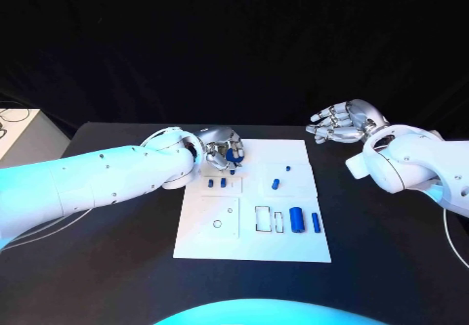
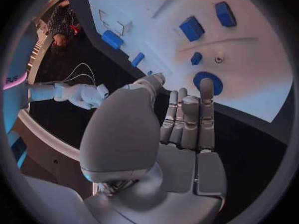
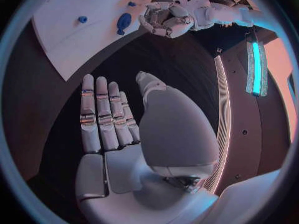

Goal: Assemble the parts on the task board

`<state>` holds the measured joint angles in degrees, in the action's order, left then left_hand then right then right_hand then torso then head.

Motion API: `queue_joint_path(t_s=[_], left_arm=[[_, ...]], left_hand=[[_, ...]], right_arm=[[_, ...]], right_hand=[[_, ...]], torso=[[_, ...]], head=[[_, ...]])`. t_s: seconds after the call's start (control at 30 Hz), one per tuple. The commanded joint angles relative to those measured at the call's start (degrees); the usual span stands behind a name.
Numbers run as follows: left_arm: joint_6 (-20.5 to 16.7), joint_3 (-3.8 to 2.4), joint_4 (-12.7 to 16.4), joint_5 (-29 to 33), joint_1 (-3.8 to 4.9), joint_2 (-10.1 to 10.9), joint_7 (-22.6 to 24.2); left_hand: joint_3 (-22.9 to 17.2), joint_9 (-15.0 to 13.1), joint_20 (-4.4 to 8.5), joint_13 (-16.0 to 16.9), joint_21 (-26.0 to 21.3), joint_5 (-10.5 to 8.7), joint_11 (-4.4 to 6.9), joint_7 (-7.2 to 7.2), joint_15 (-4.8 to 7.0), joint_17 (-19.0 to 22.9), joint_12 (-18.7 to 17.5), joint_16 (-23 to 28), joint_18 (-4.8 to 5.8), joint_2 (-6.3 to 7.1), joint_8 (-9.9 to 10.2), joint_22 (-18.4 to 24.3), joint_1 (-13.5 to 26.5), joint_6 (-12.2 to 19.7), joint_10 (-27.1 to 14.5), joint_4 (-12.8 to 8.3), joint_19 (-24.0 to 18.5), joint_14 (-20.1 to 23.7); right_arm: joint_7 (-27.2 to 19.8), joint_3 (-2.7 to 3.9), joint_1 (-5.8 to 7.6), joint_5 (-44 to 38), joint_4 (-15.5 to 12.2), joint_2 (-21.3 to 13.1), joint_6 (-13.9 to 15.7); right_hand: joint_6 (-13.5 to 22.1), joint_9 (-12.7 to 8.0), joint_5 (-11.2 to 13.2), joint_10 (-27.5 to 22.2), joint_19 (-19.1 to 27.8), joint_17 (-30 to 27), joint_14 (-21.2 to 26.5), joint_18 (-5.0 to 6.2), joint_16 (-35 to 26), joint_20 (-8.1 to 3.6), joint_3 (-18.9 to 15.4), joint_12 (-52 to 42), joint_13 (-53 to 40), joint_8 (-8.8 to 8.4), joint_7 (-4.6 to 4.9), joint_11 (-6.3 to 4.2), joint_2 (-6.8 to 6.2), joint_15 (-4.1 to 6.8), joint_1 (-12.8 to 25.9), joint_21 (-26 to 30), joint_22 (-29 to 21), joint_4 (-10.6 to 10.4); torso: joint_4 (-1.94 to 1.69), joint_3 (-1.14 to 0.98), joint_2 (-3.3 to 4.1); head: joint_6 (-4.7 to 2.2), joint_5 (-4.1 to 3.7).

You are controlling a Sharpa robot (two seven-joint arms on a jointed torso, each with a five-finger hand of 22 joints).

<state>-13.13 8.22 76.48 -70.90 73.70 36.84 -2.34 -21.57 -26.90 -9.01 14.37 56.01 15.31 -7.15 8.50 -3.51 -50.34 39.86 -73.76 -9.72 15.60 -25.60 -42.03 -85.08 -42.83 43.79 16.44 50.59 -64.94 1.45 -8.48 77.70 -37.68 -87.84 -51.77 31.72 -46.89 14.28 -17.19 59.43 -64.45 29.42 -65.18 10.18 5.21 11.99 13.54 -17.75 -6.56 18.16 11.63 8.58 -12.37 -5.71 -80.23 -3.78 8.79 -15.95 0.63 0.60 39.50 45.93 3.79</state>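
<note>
**Left robot hand at the board's far-left corner, right robot hand off the board**

Task board point(image 1: 207, 240) lies flat mid-tabletop point(image 1: 108, 271), white, with cut-out slots. Blue parts spread over it: a round disc point(image 1: 230, 154) at the far-left corner, small pegs point(image 1: 217, 182) just beside it toward the robot, a short piece point(image 1: 276, 183) near the middle, a tiny one point(image 1: 289, 166) further back, and a fat cylinder point(image 1: 296, 220) with a thin pin point(image 1: 316, 222) beside it near the right edge.

Left robot hand point(image 1: 221, 150) hangs at the far-left corner, over the disc. Left wrist view: fingers point(image 2: 189, 117) bent and side by side, one curled more than the rest, one fingertip overlapping the disc point(image 2: 206, 80); contact cannot be told. Nothing held, thumb apart from the fingers.

Right robot hand point(image 1: 337, 122) sits beyond the board's far-right corner, above the dark tabletop, well apart from every part. Head view shows its fingers loosely curled; right wrist view shows them point(image 3: 102, 117) extended flat, palm bare, holding nothing.
</note>
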Motion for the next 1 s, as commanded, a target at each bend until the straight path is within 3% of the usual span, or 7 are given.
queue_joint_path(t_s=[0.03, 0.23, 0.43, 1.0], left_arm=[[5.0, 0.01, -0.5, -6.8, -0.02, -0.6, -3.6], [7.0, 0.02, -0.9, -8.8, -0.03, -1.2, -4.8], [7.9, 0.02, -1.8, -9.9, -0.05, -1.7, -5.5], [8.3, 0.06, -4.2, -10.4, -0.78, -3.4, -5.4]], left_hand=[[0.6, 0.5, -0.33, -0.4, 0.4, -0.08, -0.12, -0.05, -0.04, -0.1, -0.5, -0.6, -0.75, -0.06, 0.4, -0.2, 0.4, -0.8, -0.3, 0.0, 0.0, -0.5], [1.1, 1.8, -0.47, -1.3, 0.8, 0.01, -0.13, -0.41, -0.05, 0.8, -1.2, -1.4, -0.73, -0.28, 0.9, -0.6, -0.3, -2.2, 0.5, -0.1, -0.1, -0.3], [1.3, 2.5, -0.55, -1.8, 1.0, 0.04, -0.17, -0.63, -0.13, 1.1, -1.6, -1.8, -0.73, -0.26, 1.5, -0.8, -0.8, -2.6, 0.8, -0.1, -0.4, 0.0], [-0.7, 4.6, -0.36, -3.4, 2.4, 0.18, 0.20, -0.59, 0.16, 0.3, -2.9, -4.5, -0.81, -0.92, 3.0, -2.0, -2.4, -5.4, 3.6, -0.2, -0.5, -1.5]], right_arm=[[-0.8, 0.00, -0.07, 0.0, 0.0, 0.1, -0.9], [-0.8, 0.00, -0.08, 0.0, 0.0, 0.1, -0.9], [-0.8, 0.00, -0.09, 0.0, -0.1, 0.1, -0.9], [-0.8, 0.00, -0.09, -0.1, -0.4, 0.1, -0.9]], right_hand=[[0.0, -0.1, -0.4, 0.3, 0.2, -0.1, 0.2, 0.37, -0.4, 0.01, 0.2, 0.2, 0.1, 0.18, 1.01, 0.15, 0.27, -0.15, -0.4, -0.1, -0.1, 0.0], [0.0, -0.1, -0.4, 0.3, 0.2, -0.1, 0.2, 0.37, -0.4, 0.01, 0.2, 0.2, 0.1, 0.18, 1.01, 0.15, 0.27, -0.15, -0.4, -0.1, -0.1, 0.0], [0.0, -0.1, -0.4, 0.3, 0.2, -0.1, 0.2, 0.37, -0.4, 0.01, 0.2, 0.3, 0.1, 0.18, 1.01, 0.15, 0.26, -0.15, -0.5, -0.1, -0.1, 0.0], [0.0, -0.1, -0.4, 0.3, 0.2, -0.1, 0.2, 0.37, -0.4, 0.01, 0.2, 0.3, 0.1, 0.18, 1.01, 0.15, 0.26, -0.15, -0.5, -0.1, -0.1, 0.0]], torso=[[-0.02, -0.05, 0.03], [0.02, 0.01, 0.11], [0.01, -0.09, 0.08], [-0.04, -0.05, 0.11]], head=[[-0.11, -0.10], [-0.10, -0.19], [-0.02, -0.25], [0.23, -0.69]])
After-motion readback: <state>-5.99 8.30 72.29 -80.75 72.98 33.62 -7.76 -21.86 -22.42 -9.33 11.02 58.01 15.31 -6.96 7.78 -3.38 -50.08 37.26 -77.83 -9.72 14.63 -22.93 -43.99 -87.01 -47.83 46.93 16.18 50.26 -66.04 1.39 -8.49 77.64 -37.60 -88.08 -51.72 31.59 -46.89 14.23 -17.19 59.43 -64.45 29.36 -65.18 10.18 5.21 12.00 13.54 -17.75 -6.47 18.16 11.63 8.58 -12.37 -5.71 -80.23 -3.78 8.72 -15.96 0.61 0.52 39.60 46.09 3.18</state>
